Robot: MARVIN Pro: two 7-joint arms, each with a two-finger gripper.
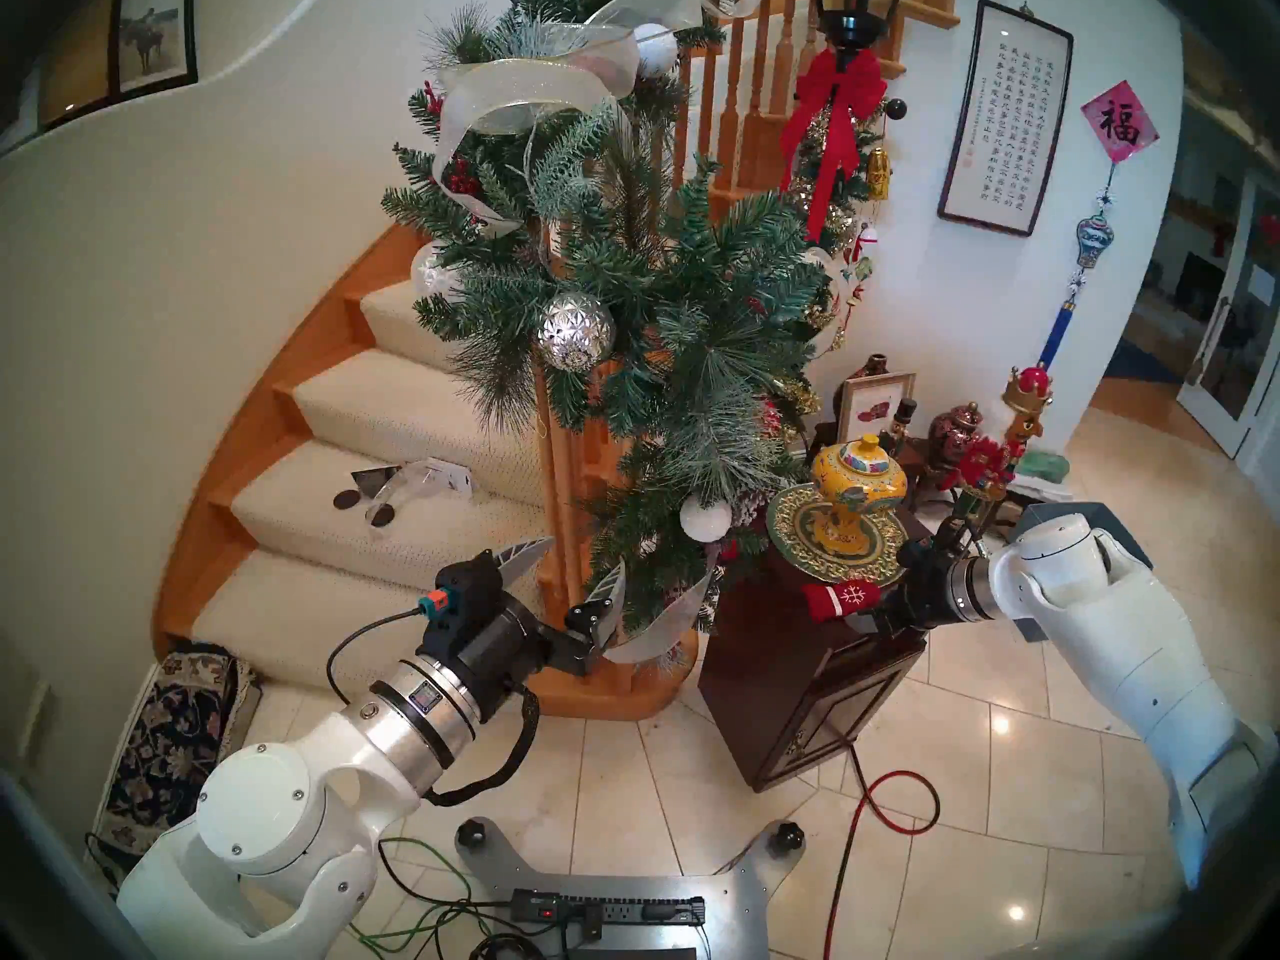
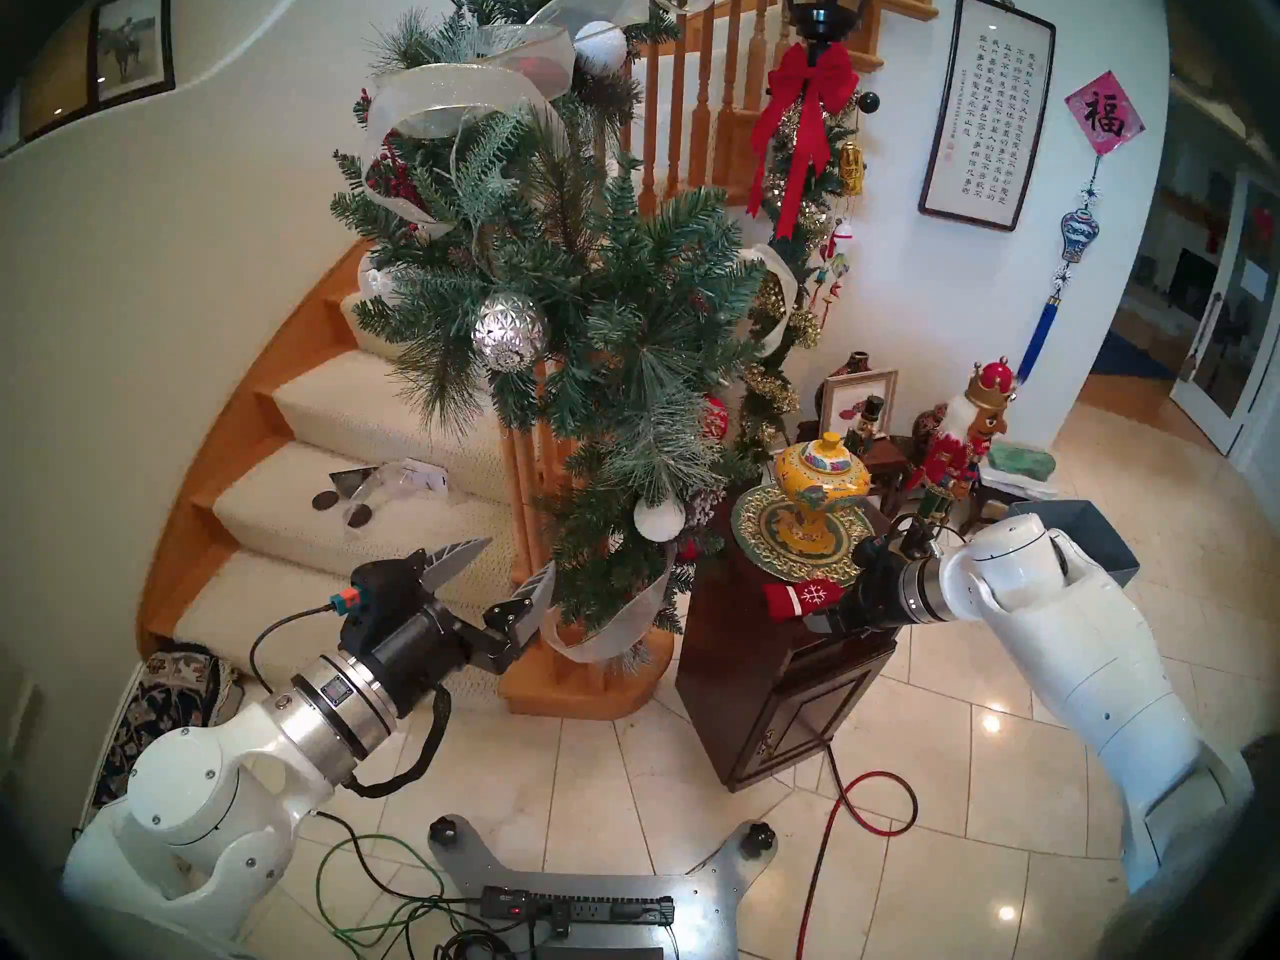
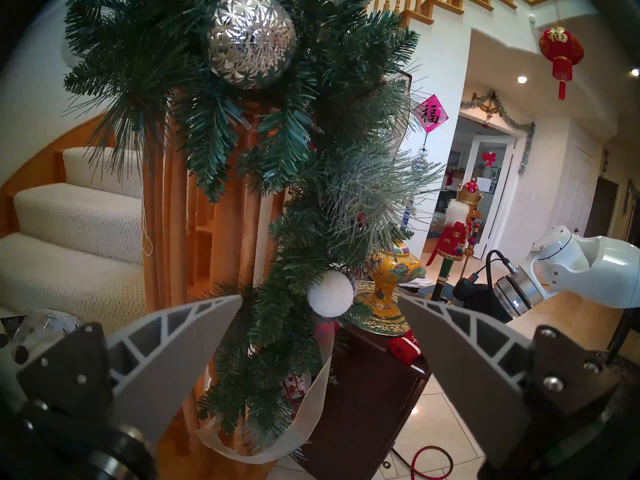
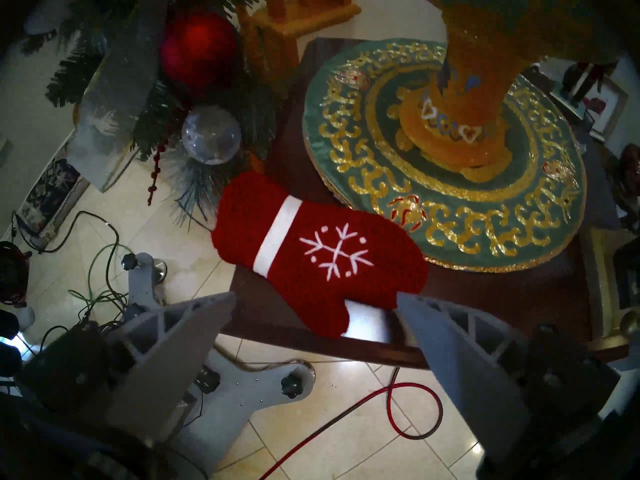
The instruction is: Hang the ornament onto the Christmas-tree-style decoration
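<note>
Both grippers are standing wide and empty: left gripper is facing the pine garland, right gripper is hovering over the red mitten lying on the dark cabinet beside the green plate

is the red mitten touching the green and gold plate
Touching. In the right wrist view the red mitten lies on the dark cabinet top with its upper edge overlapping the green and gold plate rim, no gap.

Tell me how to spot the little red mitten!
Find the dark wooden cabinet right of the green garland. On top stands a yellow jar on a green-and-gold plate. The mitten lies flat beside that plate: the only red thing there with a white band and snowflake.
</note>
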